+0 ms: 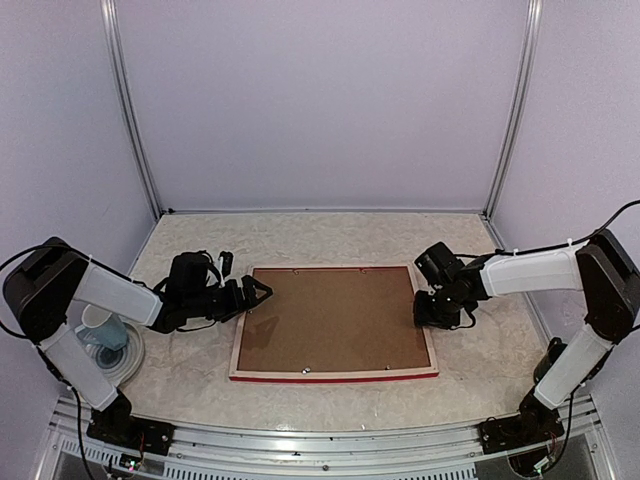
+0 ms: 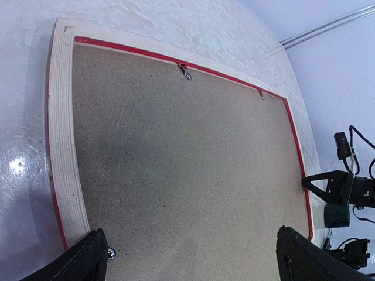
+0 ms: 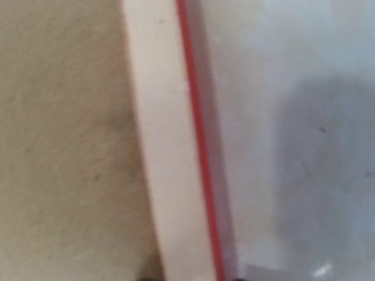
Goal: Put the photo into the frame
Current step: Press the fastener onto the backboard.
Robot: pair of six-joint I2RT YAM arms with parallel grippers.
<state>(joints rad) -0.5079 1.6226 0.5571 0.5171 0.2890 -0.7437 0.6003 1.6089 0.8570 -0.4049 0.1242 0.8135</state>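
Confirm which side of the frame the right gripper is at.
The right short side of the frame: the right gripper sits at that pale rail. The left gripper, jaws open, is at the opposite, left short side.

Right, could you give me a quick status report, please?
Left gripper at left edge of frame, jaws open. Right gripper at its right edge, jaws partly open. Frame face down, backing panel fitted; photo not in view.

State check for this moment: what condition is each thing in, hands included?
frame: lying face down on the table, pale wood back up.
backing panel: seated in the frame's recess.
left hand: open, empty, at the frame's left edge.
right hand: at the frame's right edge; partly open.
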